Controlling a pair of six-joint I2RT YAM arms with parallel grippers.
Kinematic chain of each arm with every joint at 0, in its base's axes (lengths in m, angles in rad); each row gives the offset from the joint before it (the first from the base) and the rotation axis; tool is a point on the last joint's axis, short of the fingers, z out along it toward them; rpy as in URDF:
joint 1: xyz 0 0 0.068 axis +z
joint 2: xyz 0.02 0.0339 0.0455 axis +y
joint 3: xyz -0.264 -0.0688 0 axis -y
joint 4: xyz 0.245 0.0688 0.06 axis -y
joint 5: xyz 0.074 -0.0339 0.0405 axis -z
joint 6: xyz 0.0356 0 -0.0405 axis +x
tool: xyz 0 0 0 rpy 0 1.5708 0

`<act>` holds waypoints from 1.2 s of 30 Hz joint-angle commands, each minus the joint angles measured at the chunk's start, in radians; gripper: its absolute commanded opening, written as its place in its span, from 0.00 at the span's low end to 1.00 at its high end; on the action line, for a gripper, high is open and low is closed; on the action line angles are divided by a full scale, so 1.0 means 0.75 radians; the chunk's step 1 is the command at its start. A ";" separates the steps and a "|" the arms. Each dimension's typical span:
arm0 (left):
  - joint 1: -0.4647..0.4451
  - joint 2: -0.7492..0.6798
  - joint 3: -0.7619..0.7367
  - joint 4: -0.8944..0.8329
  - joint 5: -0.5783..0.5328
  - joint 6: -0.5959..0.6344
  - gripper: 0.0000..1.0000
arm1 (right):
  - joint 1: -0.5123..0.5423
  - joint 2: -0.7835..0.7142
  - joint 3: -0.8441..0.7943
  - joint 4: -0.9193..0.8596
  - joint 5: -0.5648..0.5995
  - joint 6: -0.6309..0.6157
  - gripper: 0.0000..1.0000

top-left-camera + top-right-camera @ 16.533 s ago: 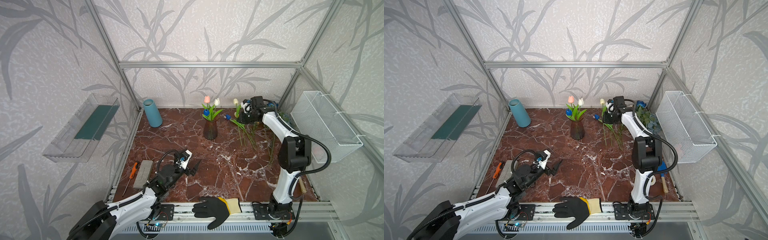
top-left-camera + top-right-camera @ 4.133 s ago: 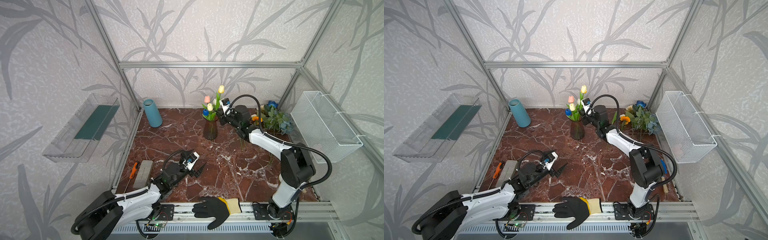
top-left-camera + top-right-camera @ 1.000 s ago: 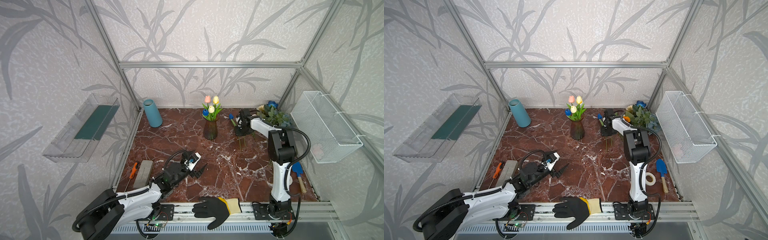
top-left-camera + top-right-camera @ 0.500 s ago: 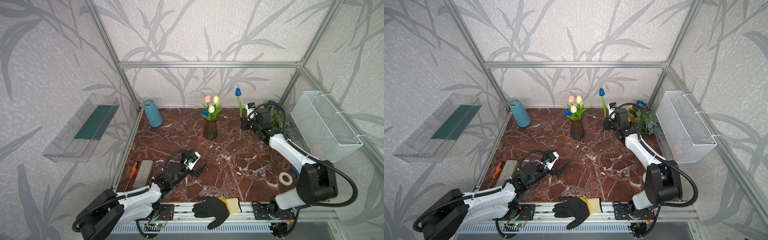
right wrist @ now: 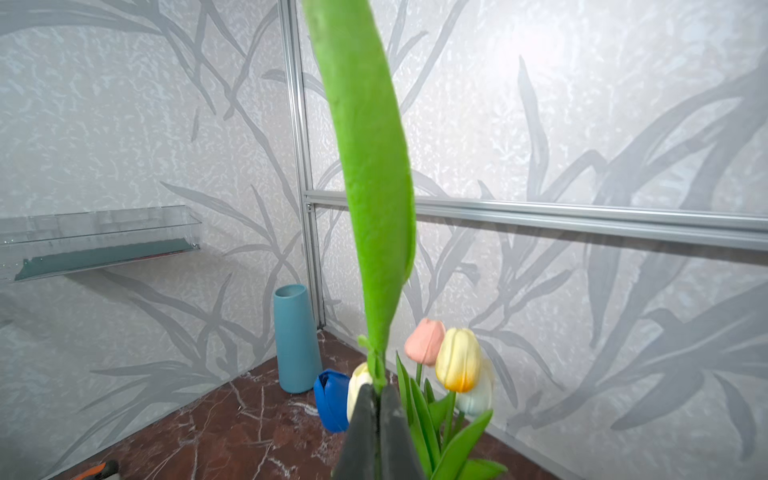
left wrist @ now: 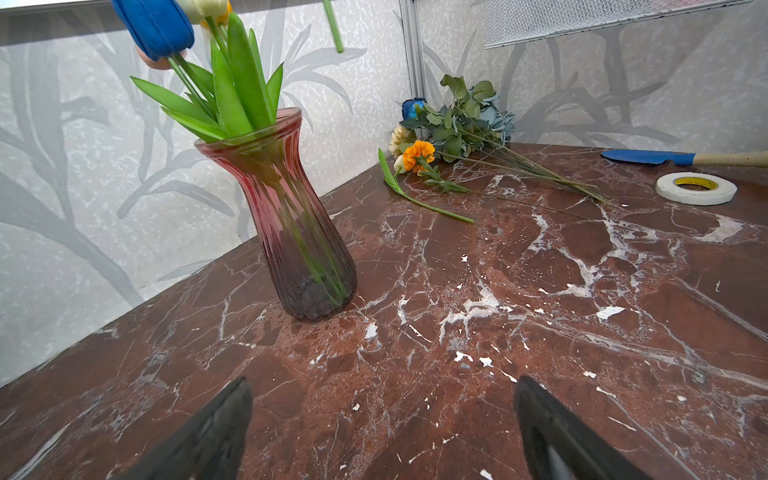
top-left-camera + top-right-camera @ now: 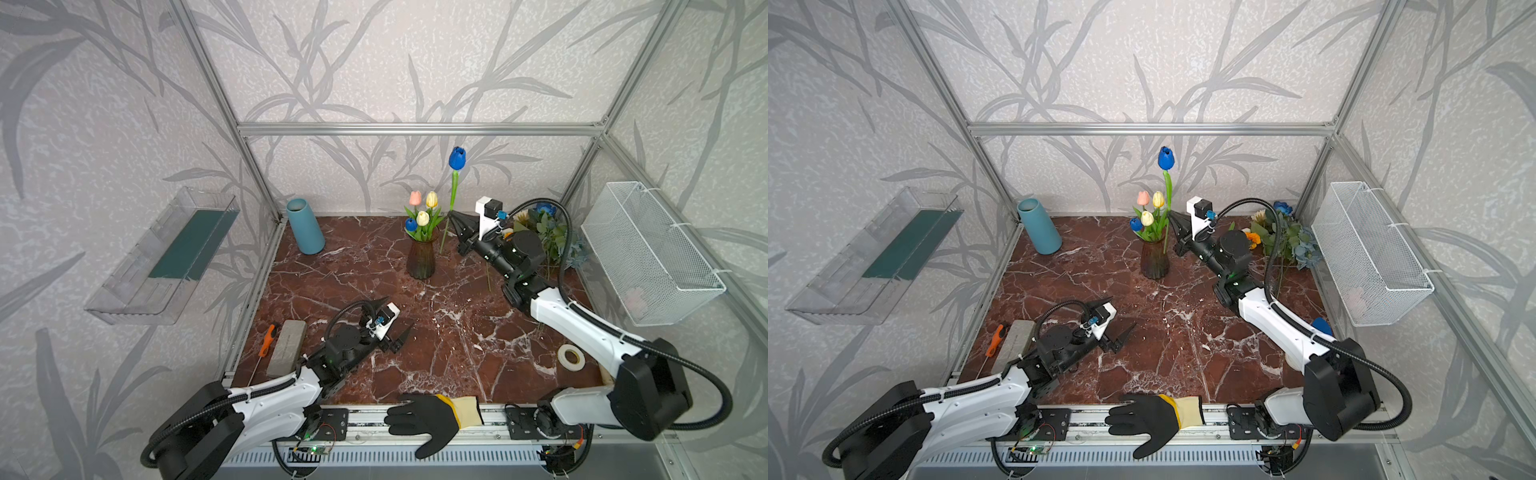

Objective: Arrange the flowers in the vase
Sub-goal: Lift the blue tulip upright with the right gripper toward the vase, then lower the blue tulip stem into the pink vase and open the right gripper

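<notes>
one blue tulip stands almost straight up in the right claw, which is pinched shut on its green stem. the stem's bottom end hangs just right of the vase, not over its mouth. so the vase is left of that claw, very close. the left claw is wide open and empty, low over the near worktop, well apart. more flowers lie far right.

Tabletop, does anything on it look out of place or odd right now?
Yes. A black work glove lies across the front rail, and a tape roll and an orange screwdriver lie on the tabletop; none suits flower arranging. The vase stands upright; nothing looks spilled or broken.
</notes>
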 commanded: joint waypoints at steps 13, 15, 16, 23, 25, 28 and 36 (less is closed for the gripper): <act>-0.009 -0.038 -0.004 -0.027 -0.011 0.020 0.98 | -0.008 0.325 0.219 0.260 0.193 -0.153 0.00; -0.009 -0.032 -0.002 -0.027 -0.011 0.024 0.98 | -0.013 0.345 0.219 0.246 0.190 -0.150 0.00; -0.009 -0.031 -0.001 -0.027 -0.012 0.024 0.98 | -0.013 0.354 0.213 0.244 0.188 -0.146 0.00; -0.009 -0.033 -0.001 -0.029 -0.011 0.024 0.98 | -0.014 0.382 0.161 0.256 0.164 -0.123 0.00; -0.008 -0.031 -0.002 -0.029 -0.011 0.024 0.98 | -0.013 0.382 0.156 0.241 0.155 -0.114 0.00; -0.008 -0.027 0.000 -0.029 -0.011 0.024 0.98 | -0.015 0.426 0.143 0.226 0.120 -0.104 0.00; -0.008 -0.023 0.003 -0.031 -0.007 0.022 0.98 | -0.042 0.464 0.120 0.168 0.038 -0.064 0.00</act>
